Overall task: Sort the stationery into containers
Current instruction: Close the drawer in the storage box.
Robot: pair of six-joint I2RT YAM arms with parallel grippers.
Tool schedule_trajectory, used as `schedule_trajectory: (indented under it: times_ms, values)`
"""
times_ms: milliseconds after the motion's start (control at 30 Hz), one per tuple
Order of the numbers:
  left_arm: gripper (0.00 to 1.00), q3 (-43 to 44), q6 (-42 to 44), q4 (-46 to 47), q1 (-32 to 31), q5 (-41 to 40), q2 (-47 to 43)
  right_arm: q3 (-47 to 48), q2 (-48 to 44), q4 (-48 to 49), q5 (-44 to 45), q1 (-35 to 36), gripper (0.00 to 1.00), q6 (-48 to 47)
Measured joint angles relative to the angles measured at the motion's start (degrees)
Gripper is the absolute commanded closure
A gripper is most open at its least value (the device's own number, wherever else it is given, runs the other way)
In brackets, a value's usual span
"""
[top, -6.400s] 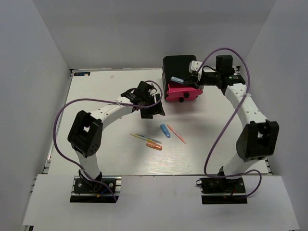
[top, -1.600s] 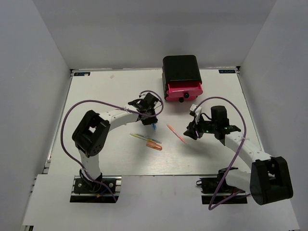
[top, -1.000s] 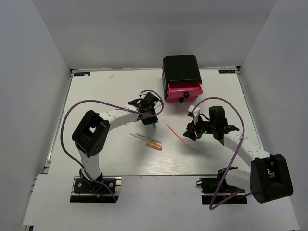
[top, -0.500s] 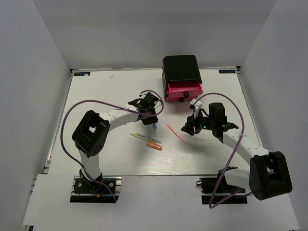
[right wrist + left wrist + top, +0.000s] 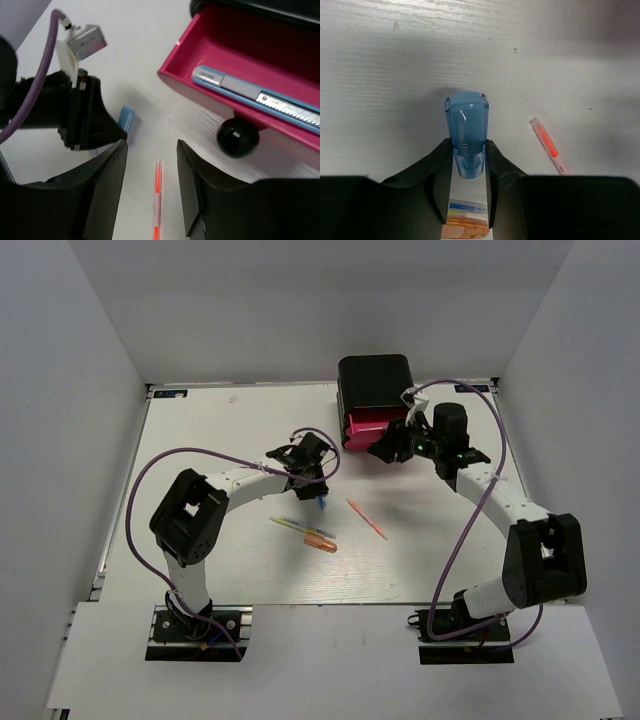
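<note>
Since half a second ago the right arm has swung from the middle of the worktop point(image 5: 220, 440) toward the far side, and the right hand point(image 5: 388, 448) now sits just in front of the open pink drawer point(image 5: 362, 425) of the black cabinet point(image 5: 375, 385). The left arm has not shifted. It lies low and bent, reaching right toward the centre, with the left hand point(image 5: 467, 165) pointing down at the worktop. This hand pinches a stubby blue marker point(image 5: 466, 132) between its fingers, the marker's tip at or just above the surface.

The right hand's fingers point(image 5: 100, 200) are spread and hold nothing. Its wrist view shows a blue utility knife point(image 5: 260, 97) lying in the drawer behind the black knob point(image 5: 238, 136). An orange pen point(image 5: 366, 518) lies on the worktop between the two hands. Two more pens point(image 5: 305, 532) rest nearer, left of it.
</note>
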Motion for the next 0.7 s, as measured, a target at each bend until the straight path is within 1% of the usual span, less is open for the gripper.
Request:
schedule_trajectory:
  times_ms: [133,267,567,633,700]
  values:
    - [1.00,-0.11,-0.31,0.00,0.00,0.00,-0.07,2.47,2.69,-1.95,1.92,-0.28,0.51,1.36]
    - [1.00,-0.37,-0.48,-0.02,0.00,0.00,-0.20,3.30,3.67,-4.55,2.78,-0.79,0.55,1.95]
    - [1.00,-0.96,-0.68,0.13,0.00,0.00,-0.50,3.50,2.62,-8.98,4.33,-1.60,0.55,2.95]
    - [1.00,-1.22,-0.68,0.04,0.00,0.00,-0.50,3.50,2.60,-9.46,4.94,-1.92,0.51,3.15]
    - [1.00,-1.25,-0.70,0.04,0.00,0.00,-0.52,3.50,2.60,-9.86,5.44,-2.45,0.51,3.32]
